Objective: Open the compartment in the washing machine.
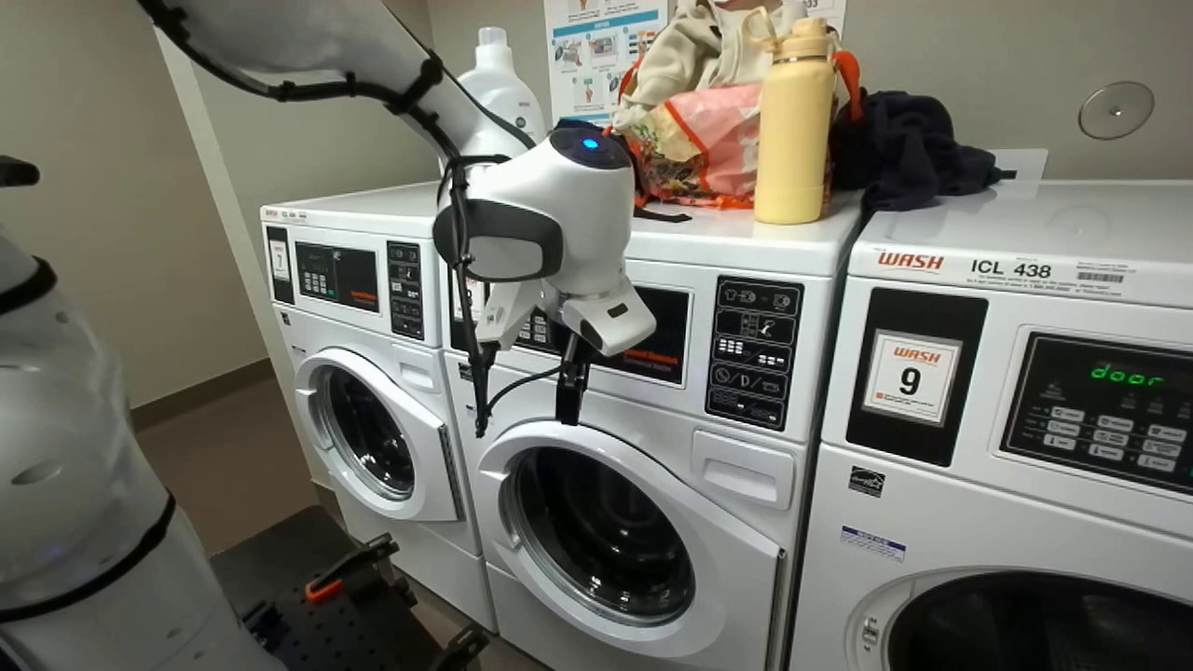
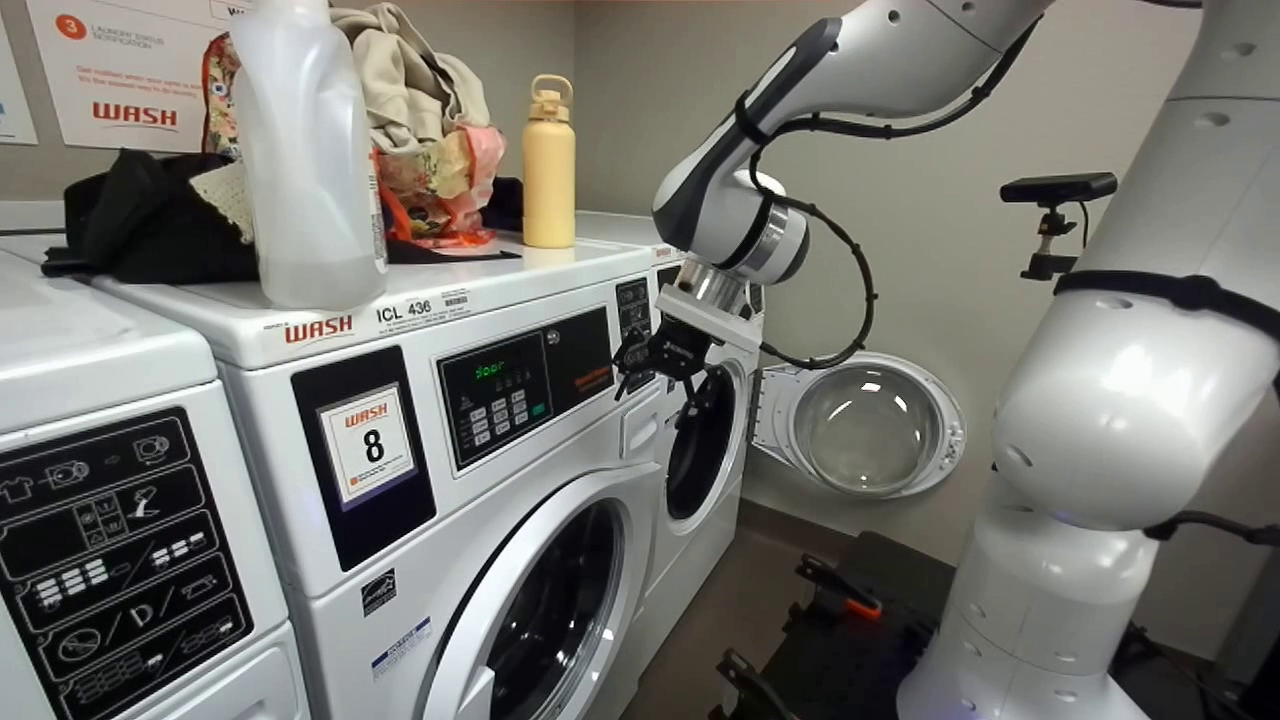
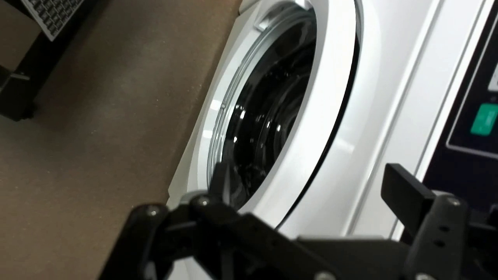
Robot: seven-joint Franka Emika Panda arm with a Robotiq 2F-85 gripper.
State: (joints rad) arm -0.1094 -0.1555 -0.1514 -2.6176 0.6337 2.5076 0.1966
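The washing machine [image 1: 643, 415] is white and stands in the middle; it also shows in an exterior view [image 2: 470, 540] with an "8" label. Its compartment, the detergent drawer above and to the right of the round glass porthole door [image 1: 606, 540], is closed; the door also shows in an exterior view [image 2: 565, 610] and the wrist view [image 3: 272, 105]. My gripper [image 1: 525, 424] is open and empty, fingers pointing down, at the machine's front near the door's upper edge. It also shows in an exterior view [image 2: 655, 393]. In the wrist view my gripper [image 3: 307, 179] has its fingers wide apart, one over the glass, one by the control panel.
The washer labelled "9" [image 1: 988, 485] stands beside; its porthole door [image 2: 865, 430] hangs open. Another washer [image 1: 373, 429] stands on the opposite side. A detergent bottle [image 2: 305, 170], a yellow bottle [image 1: 794, 140] and a clothes bag [image 1: 718, 140] stand on top.
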